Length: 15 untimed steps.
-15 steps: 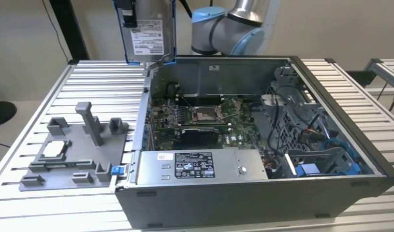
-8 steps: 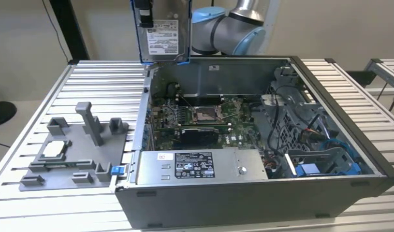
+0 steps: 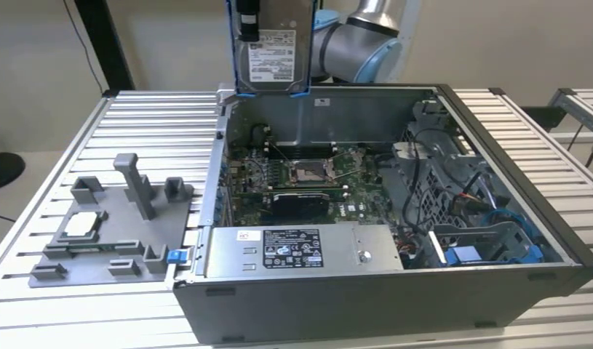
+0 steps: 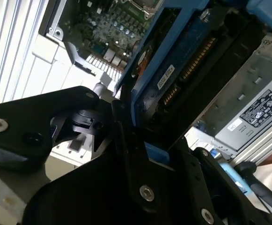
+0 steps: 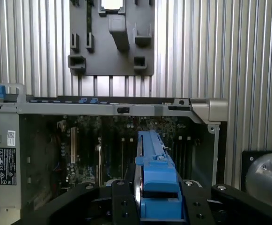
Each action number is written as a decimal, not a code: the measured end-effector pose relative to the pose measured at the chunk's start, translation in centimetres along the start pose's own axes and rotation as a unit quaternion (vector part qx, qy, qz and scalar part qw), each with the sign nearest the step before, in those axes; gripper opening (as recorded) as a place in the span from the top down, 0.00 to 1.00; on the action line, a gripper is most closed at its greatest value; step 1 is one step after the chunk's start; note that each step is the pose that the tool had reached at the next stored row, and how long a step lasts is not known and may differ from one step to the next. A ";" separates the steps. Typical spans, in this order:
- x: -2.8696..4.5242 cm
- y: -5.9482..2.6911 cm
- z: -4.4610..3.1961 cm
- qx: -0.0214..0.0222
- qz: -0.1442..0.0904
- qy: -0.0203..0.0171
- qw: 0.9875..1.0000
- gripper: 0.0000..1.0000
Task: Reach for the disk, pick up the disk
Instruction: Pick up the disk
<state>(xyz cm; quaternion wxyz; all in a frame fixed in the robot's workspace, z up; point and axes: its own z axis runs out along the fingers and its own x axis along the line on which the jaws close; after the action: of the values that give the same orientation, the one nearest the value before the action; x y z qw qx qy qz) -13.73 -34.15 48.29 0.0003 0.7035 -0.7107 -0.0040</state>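
Note:
The disk [image 3: 273, 58] hangs upright above the back wall of the open computer case [image 3: 374, 298], its white label facing the exterior camera and its blue bracket running down both side edges. My gripper [image 3: 247, 20] is shut on its upper end. In the first wrist view the disk [image 5: 155, 164] shows edge-on with the blue bracket, clamped by the gripper [image 5: 157, 204], whose black fingers [image 5: 121, 201] sit on either side of it. In the second wrist view the disk [image 4: 182, 61] shows its connector edge, held in the gripper [image 4: 145, 136] above the motherboard.
The case holds a motherboard [image 3: 301, 174], a long grey box with a label [image 3: 296, 251] at the front and a grey drive cage [image 3: 490, 251] on the exterior view's right. A grey fixture [image 3: 112, 233] carrying a small white-topped chip [image 3: 83, 222] lies on the slatted table [image 3: 150, 131].

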 end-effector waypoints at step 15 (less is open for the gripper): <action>-0.07 -6.45 -0.04 0.000 0.000 0.000 1.000 1.00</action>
<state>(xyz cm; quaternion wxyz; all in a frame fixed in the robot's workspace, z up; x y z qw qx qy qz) -7.28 -34.15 48.30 0.0004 0.7035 -0.7107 -0.0040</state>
